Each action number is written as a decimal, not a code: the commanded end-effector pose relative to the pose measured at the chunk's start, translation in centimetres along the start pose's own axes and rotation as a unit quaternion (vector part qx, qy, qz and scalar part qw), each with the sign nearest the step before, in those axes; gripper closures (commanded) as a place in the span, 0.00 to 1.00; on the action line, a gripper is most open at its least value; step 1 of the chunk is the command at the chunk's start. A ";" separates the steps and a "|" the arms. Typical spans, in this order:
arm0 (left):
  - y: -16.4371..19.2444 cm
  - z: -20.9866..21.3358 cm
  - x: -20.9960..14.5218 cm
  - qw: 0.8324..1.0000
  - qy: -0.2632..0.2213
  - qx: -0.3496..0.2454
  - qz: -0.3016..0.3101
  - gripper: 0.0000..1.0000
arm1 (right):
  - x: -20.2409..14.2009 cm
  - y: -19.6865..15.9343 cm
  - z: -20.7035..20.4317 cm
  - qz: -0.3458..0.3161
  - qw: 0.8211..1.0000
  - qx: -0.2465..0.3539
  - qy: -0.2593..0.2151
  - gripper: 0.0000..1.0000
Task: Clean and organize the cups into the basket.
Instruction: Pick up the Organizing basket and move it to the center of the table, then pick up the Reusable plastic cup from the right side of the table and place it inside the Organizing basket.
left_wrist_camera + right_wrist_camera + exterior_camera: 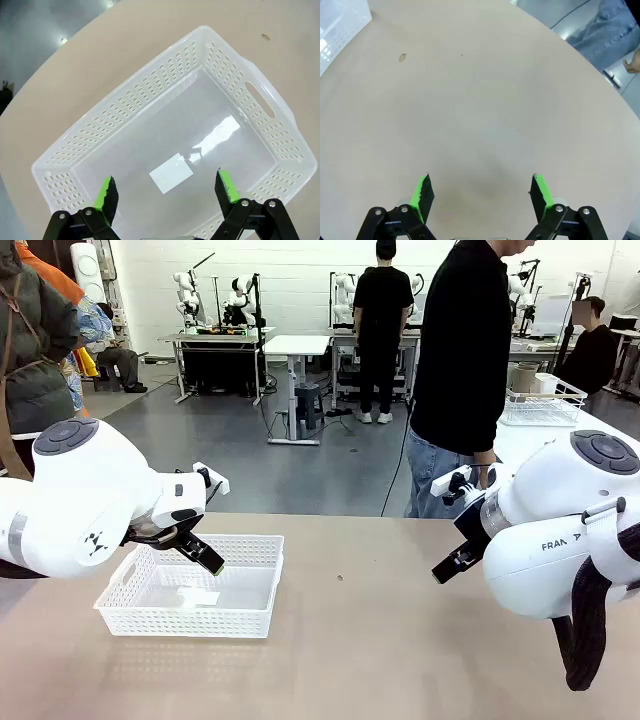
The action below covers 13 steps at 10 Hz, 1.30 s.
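One white perforated basket [186, 623] sits at the far left of the tan table [380, 650], its far-left corner hidden behind the left arm. The left gripper [166, 186] hangs just above it, green pads spread, gripping nothing. The right gripper [481, 192] hovers over bare tabletop at the right, jaws equally wide apart. One person [462, 350] stands at the far edge, cut off at the shoulders. The contents of the wire basket [543, 408] at the far right are too small to make out.

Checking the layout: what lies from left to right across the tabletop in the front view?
The basket → speck → right claw.
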<state>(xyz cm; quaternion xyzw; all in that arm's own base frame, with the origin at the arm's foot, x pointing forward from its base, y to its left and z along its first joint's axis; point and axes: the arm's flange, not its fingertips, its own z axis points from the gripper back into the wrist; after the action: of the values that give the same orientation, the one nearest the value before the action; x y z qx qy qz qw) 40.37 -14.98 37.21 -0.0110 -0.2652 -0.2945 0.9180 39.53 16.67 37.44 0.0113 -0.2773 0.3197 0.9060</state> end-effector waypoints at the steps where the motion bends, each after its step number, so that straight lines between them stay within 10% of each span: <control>1: 0.0 0.0 0.0 1.000 0.000 0.000 0.000 0.00 | 0.0 0.0 0.0 0.000 1.000 0.000 0.000 0.00; 13: 0.0 0.0 0.0 1.000 0.000 0.000 0.000 0.00 | 0.0 0.0 0.0 0.000 1.000 0.000 0.000 0.00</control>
<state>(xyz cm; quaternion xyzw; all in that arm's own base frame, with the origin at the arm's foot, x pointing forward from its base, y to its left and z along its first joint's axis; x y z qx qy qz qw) 40.36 -15.00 37.22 -0.0111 -0.2652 -0.2945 0.9181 39.53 16.66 37.44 0.0112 -0.2773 0.3197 0.9060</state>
